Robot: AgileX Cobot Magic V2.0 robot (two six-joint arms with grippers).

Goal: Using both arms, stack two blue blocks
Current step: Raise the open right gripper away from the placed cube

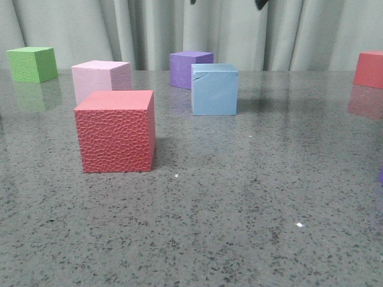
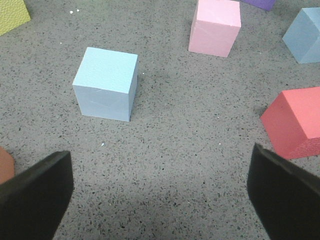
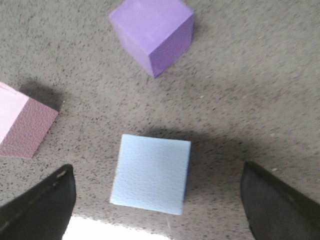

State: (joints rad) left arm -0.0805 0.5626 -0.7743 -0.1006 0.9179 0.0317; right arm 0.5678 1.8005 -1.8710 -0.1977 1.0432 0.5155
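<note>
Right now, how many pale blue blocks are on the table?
2. One blue block stands in front of the purple cube. The other blue block shows only in the left wrist view, apart from the pink cube.

Grey table (image 1: 251, 209) with fine dark and white speckles. Pale sky-blue block (image 1: 214, 89), plain and matte, with a thin crack line near the top edge. Second pale sky-blue block (image 2: 106, 83), also plain. Red cube (image 1: 116, 131) with pebbled, cell-like pattern on the front face, smooth lighter red on top. Light pink cube (image 1: 102, 79), finely grained. Purple cube (image 1: 189, 67), darker than the blue. Green cube (image 1: 32, 64), bright, slightly textured. Another red cube (image 1: 369, 69) at the far right. Pale grey-green curtain (image 1: 119, 30) behind. Black fingers (image 2: 35, 200) on both grippers.
</note>
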